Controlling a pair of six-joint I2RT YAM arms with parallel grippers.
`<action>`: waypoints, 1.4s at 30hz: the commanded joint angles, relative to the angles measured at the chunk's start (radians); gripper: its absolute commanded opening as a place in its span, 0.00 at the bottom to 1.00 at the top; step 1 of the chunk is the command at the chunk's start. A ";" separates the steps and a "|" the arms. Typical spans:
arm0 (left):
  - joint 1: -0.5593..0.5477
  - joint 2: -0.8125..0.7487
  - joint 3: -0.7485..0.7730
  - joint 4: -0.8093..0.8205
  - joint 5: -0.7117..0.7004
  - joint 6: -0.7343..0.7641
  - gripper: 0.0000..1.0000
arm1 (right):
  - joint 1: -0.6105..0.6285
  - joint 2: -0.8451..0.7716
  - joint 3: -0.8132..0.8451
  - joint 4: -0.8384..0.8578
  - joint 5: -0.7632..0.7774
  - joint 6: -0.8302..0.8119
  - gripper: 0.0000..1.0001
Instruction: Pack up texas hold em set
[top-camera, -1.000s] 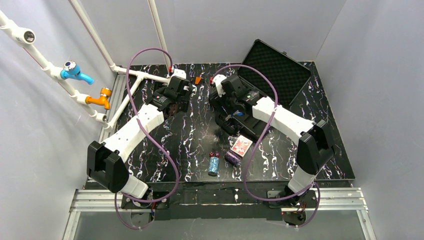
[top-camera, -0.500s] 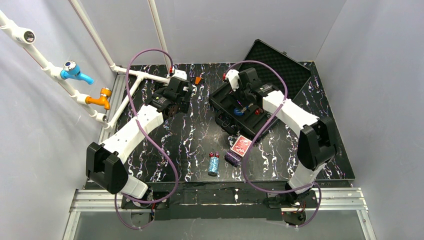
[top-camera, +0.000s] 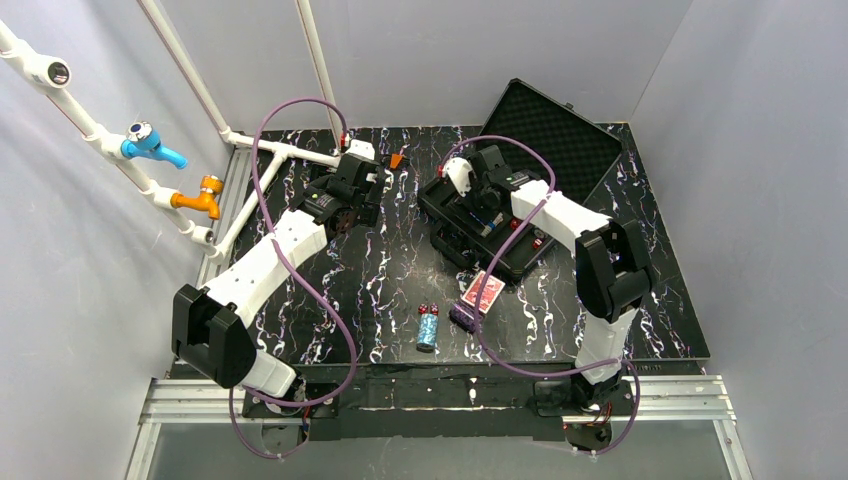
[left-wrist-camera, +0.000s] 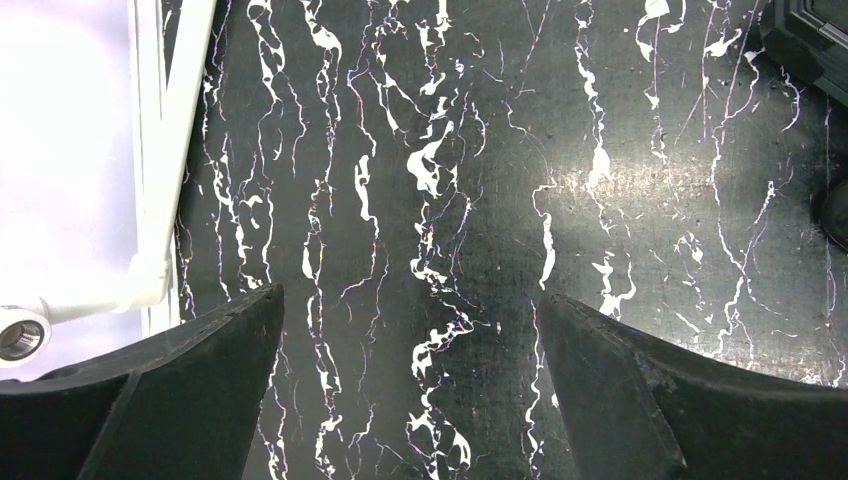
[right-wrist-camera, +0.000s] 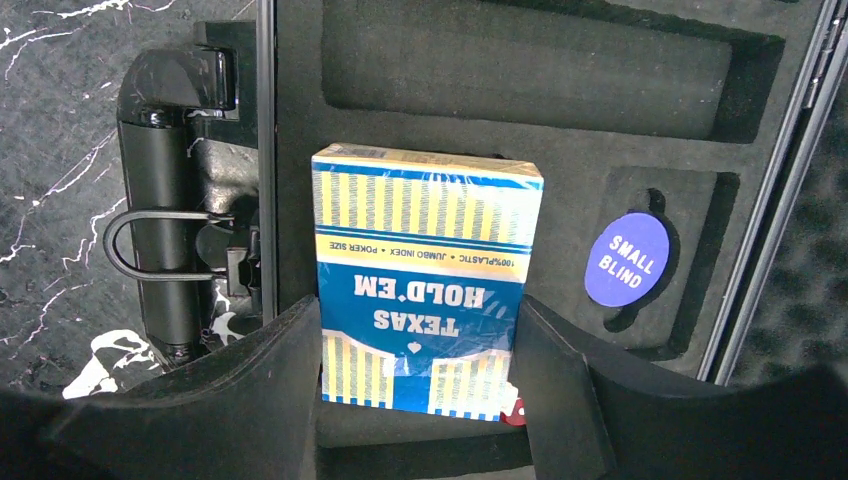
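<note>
Our right tool (right-wrist-camera: 418, 335) is clamped on the blue card deck (right-wrist-camera: 425, 290), one finger against each long side. It holds the deck flat over a foam recess of the black case (right-wrist-camera: 520, 70), at the centre of the wrist view. We cannot tell whether the deck's underside is seated. Our left tool (left-wrist-camera: 410, 310) is released, its fingers spread wide over the bare marbled surface (top-camera: 390, 270), left of the case in the overhead view. We judge the deck light and stiff, but its glossy wrap looks slippery. A hold across the narrow width near the middle suits it, firm enough not to slide yet not crushing the box. The deck is blue with yellow stripes and reads TEXAS HOLD'EM, upside down in this view. A blue SMALL BLIND disc (right-wrist-camera: 627, 258) sits in a round pocket to its right, and the case handle (right-wrist-camera: 170, 240) lies at the left edge. Below the case in the overhead view a red deck (top-camera: 484, 292), two chip stacks (top-camera: 428, 330) and the dice (top-camera: 427, 309) lie on the surface. Those stacks would likely split unless pinched end to end.
</note>
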 joint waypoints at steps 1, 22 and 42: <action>0.004 -0.020 0.000 0.004 -0.005 0.009 0.98 | -0.005 0.001 0.052 0.014 0.015 -0.049 0.42; 0.004 -0.010 0.004 0.003 0.005 0.012 0.98 | -0.006 0.054 0.068 0.008 0.073 -0.024 0.42; 0.004 -0.014 0.004 0.002 -0.005 0.018 0.98 | -0.006 -0.005 0.110 -0.019 -0.008 0.060 0.97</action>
